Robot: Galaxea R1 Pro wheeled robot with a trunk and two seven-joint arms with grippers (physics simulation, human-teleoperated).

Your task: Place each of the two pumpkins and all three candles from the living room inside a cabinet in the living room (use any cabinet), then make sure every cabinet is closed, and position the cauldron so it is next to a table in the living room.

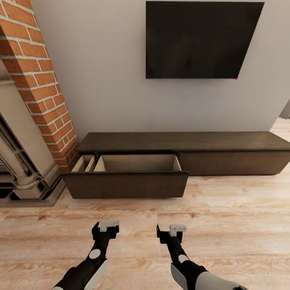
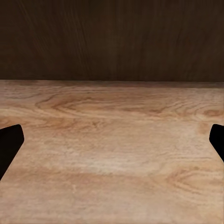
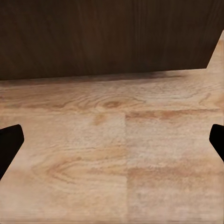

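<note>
Both end effectors, left point(image 1: 105, 229) and right point(image 1: 174, 232), are hovering spread and empty over the floor point(image 1: 225, 225); I am facing the cabinet point(image 1: 181, 141), whose drawer point(image 1: 125, 183) is standing open, risking base collision.

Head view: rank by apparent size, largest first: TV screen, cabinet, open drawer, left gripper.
1. Cabinet: widest, though low.
2. TV screen: close to the cabinet in area; the order of these two is unsure.
3. Open drawer, part of the cabinet.
4. Left gripper: smallest, despite being nearest the camera.
</note>
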